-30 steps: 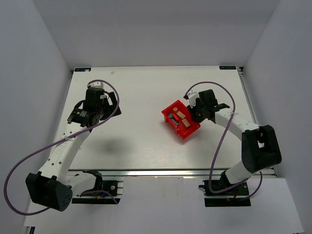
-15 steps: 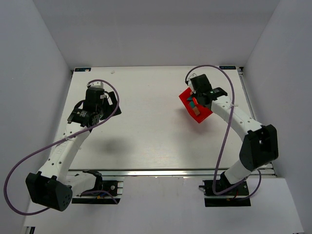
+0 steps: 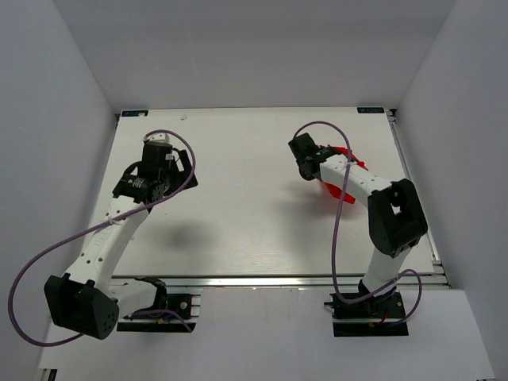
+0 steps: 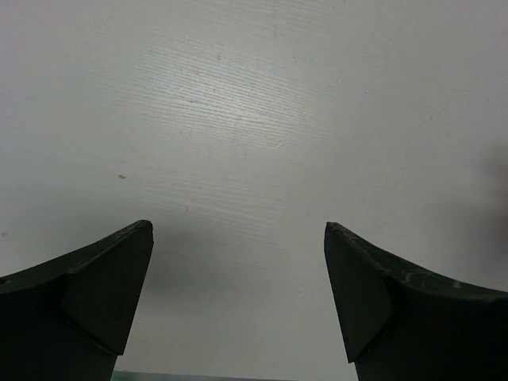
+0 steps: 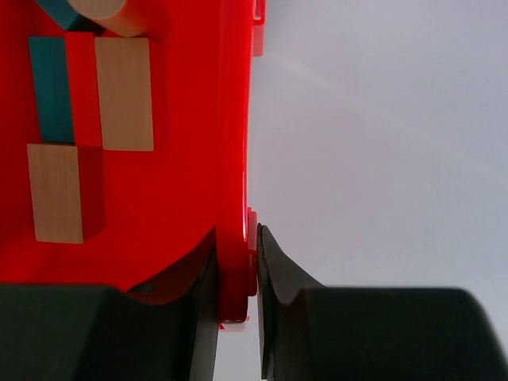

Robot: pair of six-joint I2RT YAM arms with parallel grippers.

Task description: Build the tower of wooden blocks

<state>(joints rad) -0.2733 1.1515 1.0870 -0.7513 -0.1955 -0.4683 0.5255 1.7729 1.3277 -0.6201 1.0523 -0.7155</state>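
My right gripper (image 5: 236, 238) is shut on the side wall of a red plastic bin (image 5: 234, 143). The bin is lifted and tipped on edge. Against its floor lie loose wooden blocks: a tan block (image 5: 125, 94), a teal block (image 5: 51, 89) and a tan block (image 5: 54, 192) beside a red one (image 5: 92, 190). They are not stacked as a tower. From above, the bin (image 3: 341, 193) shows only as red slivers behind the right gripper (image 3: 317, 168) at the back right. My left gripper (image 4: 238, 230) is open over bare table, also seen on the left (image 3: 133, 182).
The white table (image 3: 238, 206) has raised edges, with grey walls around it. Purple cables loop from both arms (image 3: 178, 151). The right arm's forearm (image 3: 361, 182) lies across the bin in the top view.
The right arm has lifted the red bin, swung it toward the back right and tipped it up on edge, its grip unchanged. The left arm has barely moved.
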